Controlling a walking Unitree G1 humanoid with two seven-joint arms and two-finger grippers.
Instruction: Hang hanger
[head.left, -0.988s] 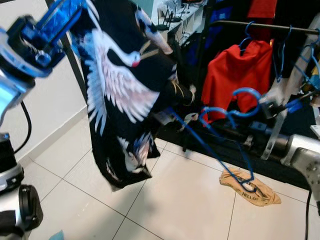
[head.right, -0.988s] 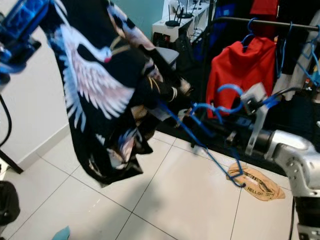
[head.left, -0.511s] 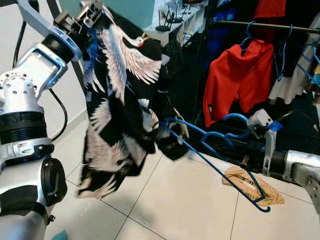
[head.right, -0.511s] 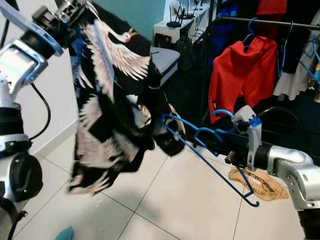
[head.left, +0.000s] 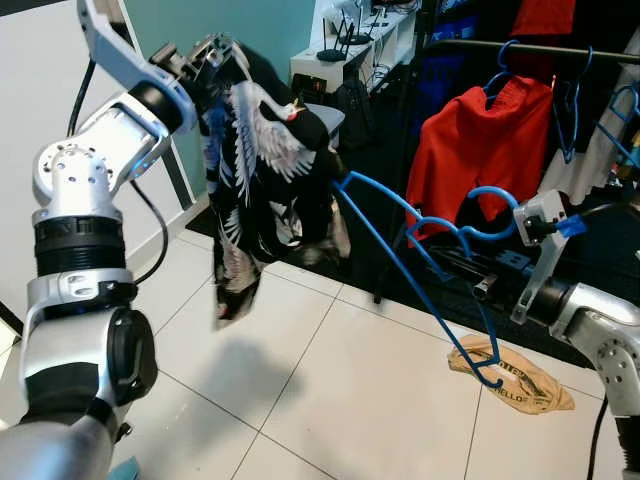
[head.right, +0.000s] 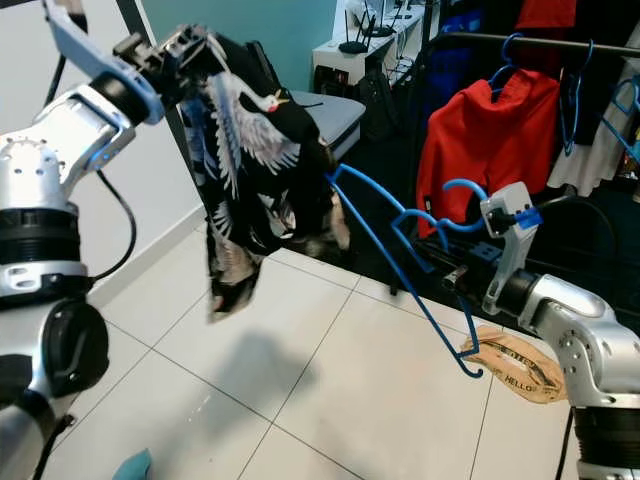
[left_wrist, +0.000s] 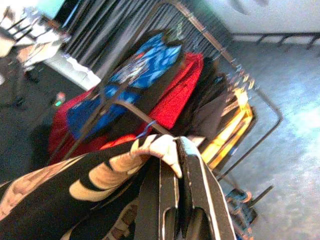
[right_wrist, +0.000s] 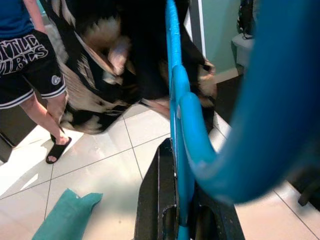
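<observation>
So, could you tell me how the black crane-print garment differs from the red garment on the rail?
The black crane-print garment is patterned with white birds; the red garment is plain. The black one dangles bunched from the left gripper, one end of the blue hanger reaching into it; the red one hangs spread on the rack.

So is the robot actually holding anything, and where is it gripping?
Yes. The left gripper pinches the black crane-print garment by its top edge; the right gripper clamps the blue hanger near its hook.
</observation>
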